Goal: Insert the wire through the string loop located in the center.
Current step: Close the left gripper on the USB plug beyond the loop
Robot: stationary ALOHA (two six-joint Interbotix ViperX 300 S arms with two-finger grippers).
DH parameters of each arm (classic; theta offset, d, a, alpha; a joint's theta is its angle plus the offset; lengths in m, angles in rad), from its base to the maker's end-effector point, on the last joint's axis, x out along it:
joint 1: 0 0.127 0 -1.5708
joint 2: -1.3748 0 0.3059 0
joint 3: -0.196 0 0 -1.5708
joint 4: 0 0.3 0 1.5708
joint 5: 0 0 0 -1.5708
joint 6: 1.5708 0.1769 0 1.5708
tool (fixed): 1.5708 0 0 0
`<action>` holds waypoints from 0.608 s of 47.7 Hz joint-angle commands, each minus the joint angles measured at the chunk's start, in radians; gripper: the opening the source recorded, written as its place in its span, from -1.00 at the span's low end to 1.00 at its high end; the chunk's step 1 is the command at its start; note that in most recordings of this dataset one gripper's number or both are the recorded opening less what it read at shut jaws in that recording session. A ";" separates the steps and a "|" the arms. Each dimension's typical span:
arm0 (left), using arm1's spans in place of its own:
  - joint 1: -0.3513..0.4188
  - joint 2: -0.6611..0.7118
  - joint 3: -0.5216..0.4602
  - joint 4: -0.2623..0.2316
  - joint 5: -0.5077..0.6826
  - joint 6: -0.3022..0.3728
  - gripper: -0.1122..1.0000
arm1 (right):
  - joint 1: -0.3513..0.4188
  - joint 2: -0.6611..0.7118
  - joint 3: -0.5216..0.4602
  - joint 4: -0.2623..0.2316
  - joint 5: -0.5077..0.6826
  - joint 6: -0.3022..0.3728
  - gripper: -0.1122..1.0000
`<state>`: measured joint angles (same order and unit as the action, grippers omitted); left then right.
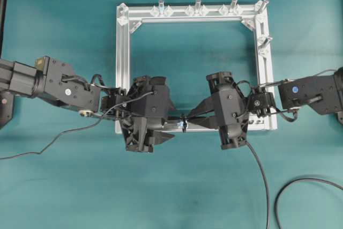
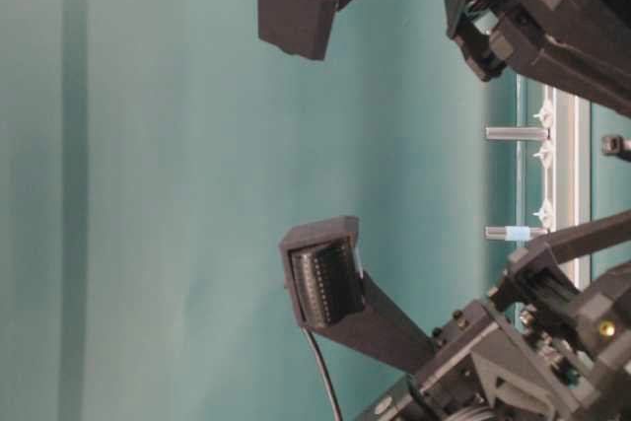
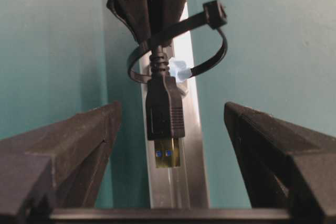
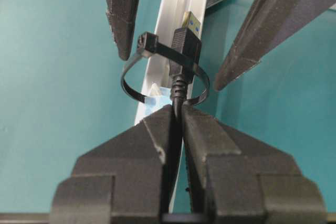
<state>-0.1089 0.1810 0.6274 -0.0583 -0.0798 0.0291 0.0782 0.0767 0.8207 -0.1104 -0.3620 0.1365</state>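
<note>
The left tool [image 3: 170, 156] stands wide open at the near bar of the frame [image 1: 123, 68], its two fingers [image 3: 68, 145] on either side of the gold plug tip and well clear of it, touching nothing.

At the middle of that bar sits the loop [image 3: 210, 40], tied on over a pale-blue fitting [image 3: 181, 71]. The wire [image 3: 164, 114] already has its plug end through it: in both wrist views the black plug body lies inside the ring and the gold tip shows on the left tool's side. So the threading itself looks done, or very nearly.

The right tool [image 4: 178, 124] is clamped on the wire just behind the plug, holding it in the loop. The rest of the wire trails off over the green bench [image 1: 64, 186].

What seems left is for the left tool to take the plug and draw more wire through, though how much must pass is not clear.
</note>
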 commanded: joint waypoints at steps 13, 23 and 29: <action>0.005 -0.031 -0.014 0.005 -0.006 0.018 0.32 | -0.005 -0.014 -0.015 -0.002 -0.012 0.000 -0.66; 0.005 -0.048 -0.014 0.005 0.002 0.017 -0.48 | -0.005 -0.012 -0.017 -0.002 -0.012 0.000 -0.66; 0.005 -0.051 -0.015 0.005 0.005 0.015 -0.48 | -0.005 -0.014 -0.017 -0.002 -0.012 0.000 -0.66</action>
<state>-0.1028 0.1687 0.6274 -0.0568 -0.0721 0.0383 0.0782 0.0782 0.8207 -0.1089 -0.3636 0.1365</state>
